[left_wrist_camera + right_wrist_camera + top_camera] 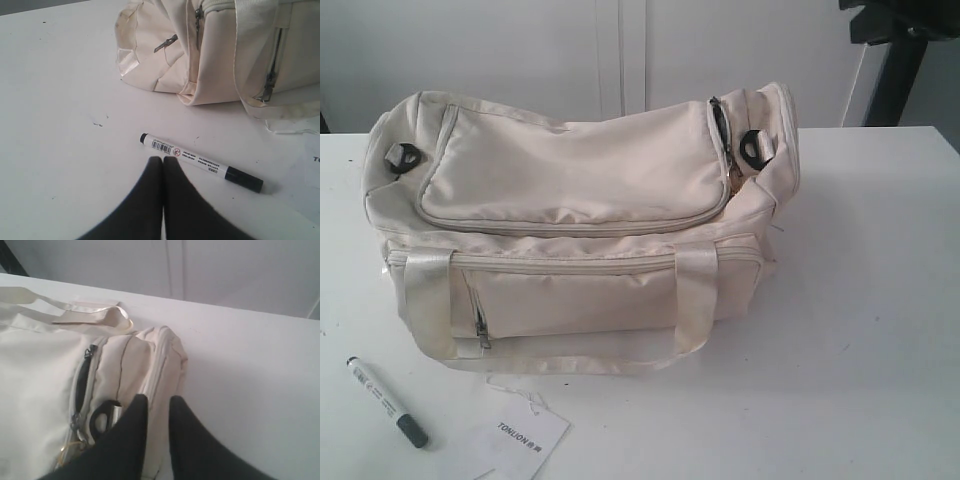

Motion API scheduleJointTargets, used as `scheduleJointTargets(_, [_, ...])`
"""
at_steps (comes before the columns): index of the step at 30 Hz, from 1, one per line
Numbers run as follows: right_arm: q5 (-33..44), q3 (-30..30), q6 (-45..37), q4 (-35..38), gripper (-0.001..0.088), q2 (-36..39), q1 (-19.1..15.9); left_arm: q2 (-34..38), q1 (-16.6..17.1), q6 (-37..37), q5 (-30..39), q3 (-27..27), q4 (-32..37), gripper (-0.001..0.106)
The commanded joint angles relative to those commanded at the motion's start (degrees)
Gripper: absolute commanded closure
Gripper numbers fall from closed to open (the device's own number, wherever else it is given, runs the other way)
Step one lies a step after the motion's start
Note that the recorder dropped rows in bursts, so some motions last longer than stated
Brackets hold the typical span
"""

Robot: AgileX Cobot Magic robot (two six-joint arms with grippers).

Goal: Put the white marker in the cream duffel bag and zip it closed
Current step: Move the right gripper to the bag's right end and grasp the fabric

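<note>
Exterior view shows the cream duffel bag (580,180) sitting on the white surface (860,350), its satin handles slumped down the front and the top flap's zip (720,118) gaping at the right-hand end, next to a black strap ring (752,147). The white marker (386,402) lies flat on the surface outside the bag, near its front left corner but apart from it, dark cap toward the near edge. A white paper tag (525,440) on a string lies just beside it

Left wrist view has the left jaws clenched tip to tip and empty, their 2 black fingers (145,200) poised well above the barrel of the marker (200,162); they do not touch it. The bag (215,60) rests well beyond

Right wrist view finds the right jaws released to a narrow gap over 1 end of the bag (40,390), with nothing visibly grasped. Their fingers (190,440) hang in the air, well away from a strap ring (102,415) and the zip's dark opening (80,385)
</note>
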Motion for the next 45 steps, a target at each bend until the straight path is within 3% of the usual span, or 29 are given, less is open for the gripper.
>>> scheduleJointTargets(5, [-0.7, -0.1, 0.0, 1.4, 0.0241, 2.8, 0.0, 0.0, 0.0, 0.0, 0.0, 0.0, 0.0, 0.105])
scheduleJointTargets(9, [-1.4, -0.1, 0.0, 4.4, 0.0159, 5.6, 0.0, 0.0, 0.0, 0.0, 0.0, 0.0, 0.0, 0.105])
scheduleJointTargets(21, [-2.8, -1.7, 0.0, 6.3, 0.0148, 11.4, 0.2, 0.0, 0.0, 0.0, 0.0, 0.0, 0.0, 0.105])
scheduleJointTargets(38, [-9.4, -2.1, 0.0, 6.4, 0.0154, 17.1, 4.3, 0.0, 0.0, 0.0, 0.0, 0.0, 0.0, 0.105])
scheduleJointTargets(45, [-10.9, -2.1, 0.0, 6.2, 0.0233, 18.1, 4.5, 0.0, 0.0, 0.0, 0.0, 0.0, 0.0, 0.105])
